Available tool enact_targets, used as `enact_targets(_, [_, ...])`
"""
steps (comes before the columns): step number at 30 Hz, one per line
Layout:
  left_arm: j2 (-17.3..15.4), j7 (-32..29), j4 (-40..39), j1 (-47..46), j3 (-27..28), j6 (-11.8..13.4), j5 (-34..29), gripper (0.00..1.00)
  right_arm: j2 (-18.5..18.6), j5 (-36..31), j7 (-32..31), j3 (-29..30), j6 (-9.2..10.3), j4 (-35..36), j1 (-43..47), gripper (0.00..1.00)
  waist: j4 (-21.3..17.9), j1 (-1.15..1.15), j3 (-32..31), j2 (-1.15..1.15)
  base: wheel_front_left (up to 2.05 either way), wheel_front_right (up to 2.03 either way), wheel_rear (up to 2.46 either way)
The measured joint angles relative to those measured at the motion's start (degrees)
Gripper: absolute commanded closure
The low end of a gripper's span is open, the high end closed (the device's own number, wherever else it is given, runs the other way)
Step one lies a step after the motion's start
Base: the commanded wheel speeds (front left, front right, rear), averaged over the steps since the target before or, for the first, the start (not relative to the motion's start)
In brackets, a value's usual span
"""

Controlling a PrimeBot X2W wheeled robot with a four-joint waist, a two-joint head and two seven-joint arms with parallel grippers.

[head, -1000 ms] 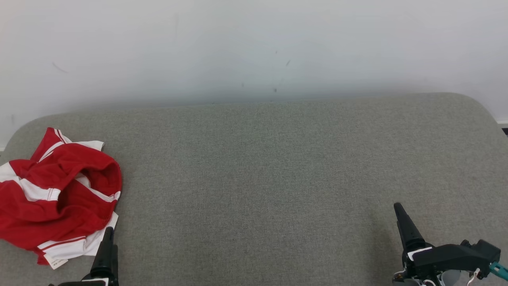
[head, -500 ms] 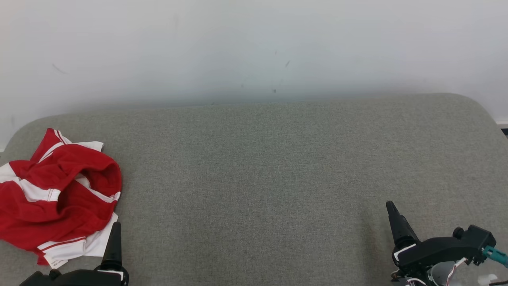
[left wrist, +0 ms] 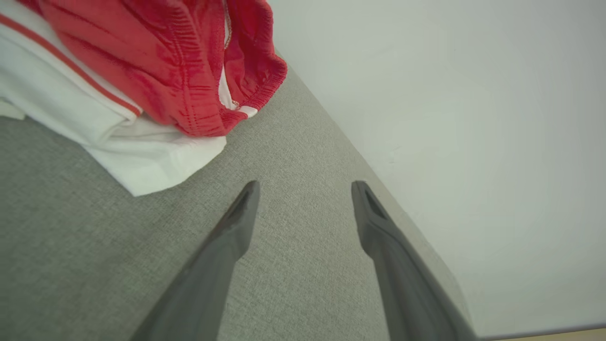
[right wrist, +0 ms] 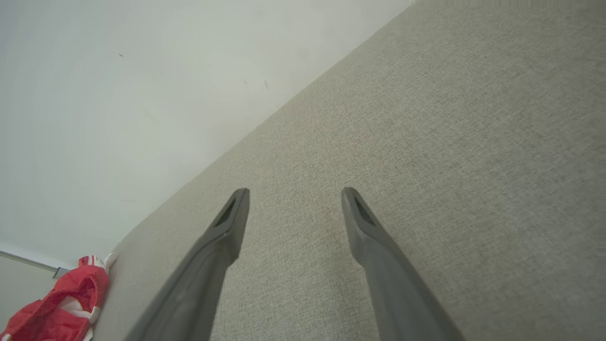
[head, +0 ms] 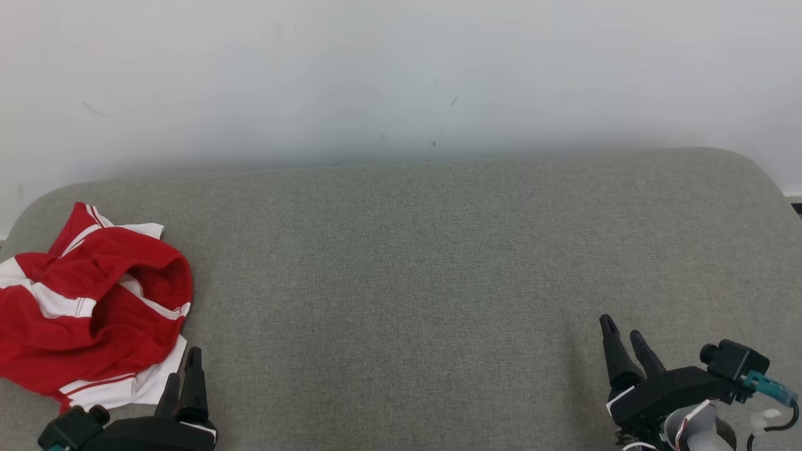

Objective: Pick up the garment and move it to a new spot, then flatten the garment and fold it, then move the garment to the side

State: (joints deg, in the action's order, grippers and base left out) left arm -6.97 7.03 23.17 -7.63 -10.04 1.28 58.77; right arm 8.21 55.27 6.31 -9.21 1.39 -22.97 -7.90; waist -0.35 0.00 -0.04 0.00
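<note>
The garment (head: 88, 307) is a crumpled red piece with white panels and stripes, lying at the left end of the grey cushioned surface (head: 407, 269). In the left wrist view the garment (left wrist: 156, 66) fills the upper left, its white corner just short of the fingertips. My left gripper (head: 183, 373) stands open at the lower left, right beside the garment's white hem, with nothing between its fingers (left wrist: 239, 222). Far off at the lower right, my right gripper (head: 623, 338) is open over bare fabric. The right wrist view catches the garment (right wrist: 61, 308) small in its bottom-left corner.
A plain white wall (head: 401, 75) runs behind the surface along its far edge. The surface has rounded corners at both ends. Its wide middle and right part (right wrist: 426, 142) is bare grey fabric.
Both arms have turned at the wrist, so two fingers of each gripper show instead of one. The left gripper shifted slightly right, the right gripper slightly left. The garment has not moved.
</note>
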Motion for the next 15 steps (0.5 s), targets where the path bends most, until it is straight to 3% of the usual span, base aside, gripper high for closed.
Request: enact_targets(15, [-0.76, 2.97, 0.44, -1.93, -2.40, 2.31, -13.47, 0.00, 0.81, -12.14, 3.32, -2.77, 2.43, -1.08, -2.27, 0.00, 0.30, 0.00, 0.10, 0.00, 0.00, 0.00, 0.00])
